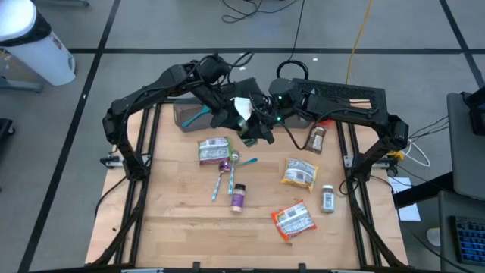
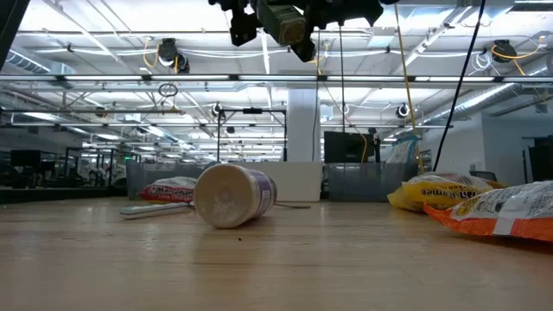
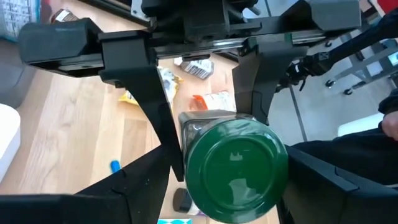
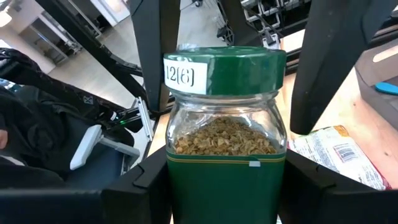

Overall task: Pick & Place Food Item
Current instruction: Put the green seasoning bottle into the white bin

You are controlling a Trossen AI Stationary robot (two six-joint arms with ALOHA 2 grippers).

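The jar (image 4: 224,124) carries a white sticker on its green lid (image 3: 235,169) reading "12(6)"; no brand name can be read. It is clear glass with a dark green label band below and brownish dried flakes inside. The right gripper (image 4: 224,193) has its fingers clamped on the jar's lower body, one at each side of the label band, and holds it in the air above the far middle of the table (image 1: 174,220). The left gripper (image 3: 205,118) meets it there: its fingers (image 3: 149,99) stand apart, flanking the jar at the lid end, one on each side; whether they touch the glass I cannot tell. In the high view both grippers are bunched just beyond the green packet (image 1: 213,149), which lies on the table.
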